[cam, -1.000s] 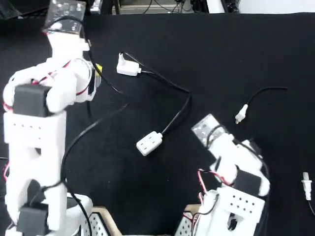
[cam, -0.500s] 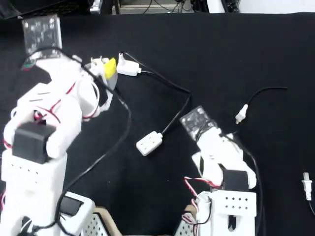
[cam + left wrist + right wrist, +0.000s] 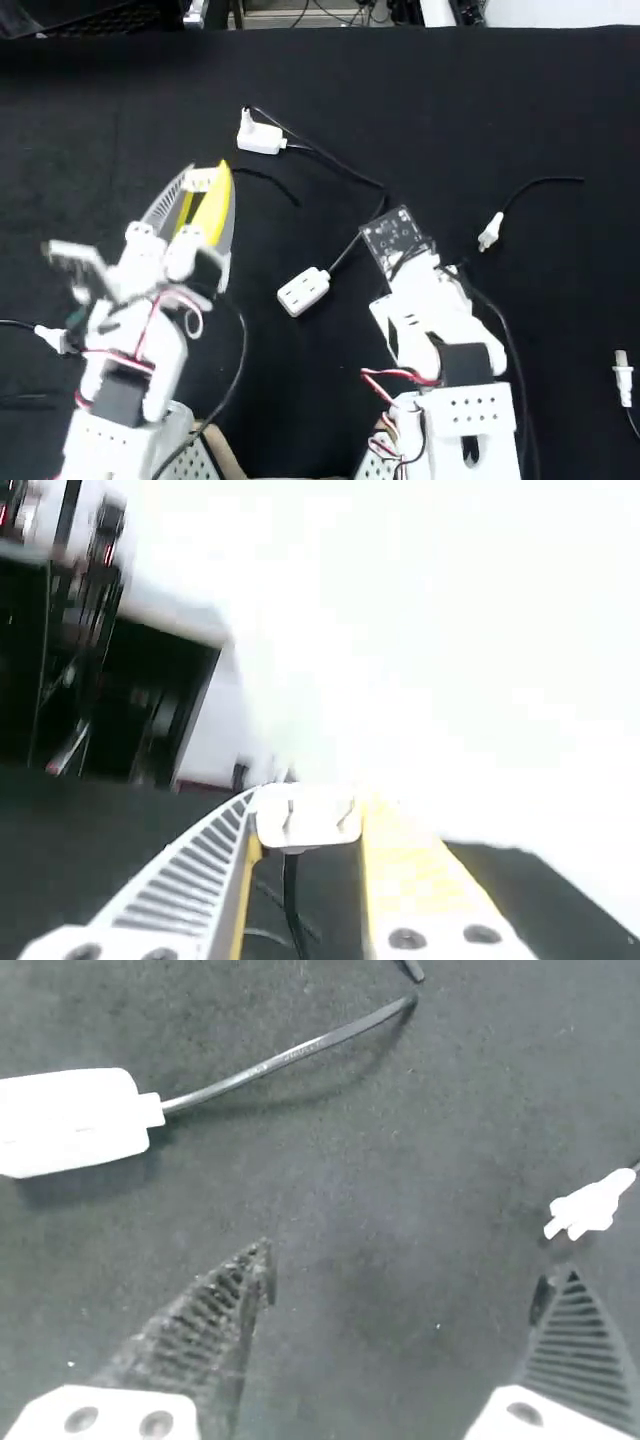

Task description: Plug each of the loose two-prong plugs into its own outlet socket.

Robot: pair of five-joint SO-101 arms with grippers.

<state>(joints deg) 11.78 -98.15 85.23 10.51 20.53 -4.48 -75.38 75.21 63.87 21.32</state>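
Note:
My left gripper is shut on a white two-prong plug, prongs outward, its black cord hanging between the fingers. In the high view that gripper is raised at the front left, yellow finger up. My right gripper hangs open over bare cloth, between the white outlet socket block and a small loose white plug. From above, the socket block lies left of the right arm, and the loose plug lies to its right. Another loose plug lies at the right edge.
A white adapter lies at the back, its black cord running down to the socket block. A curved black cord trails from the loose plug. Black cloth covers the table.
The left arm has swung back from the adapter toward the front, and its gripper now points about level. The right arm has shifted left, closer to the socket block.

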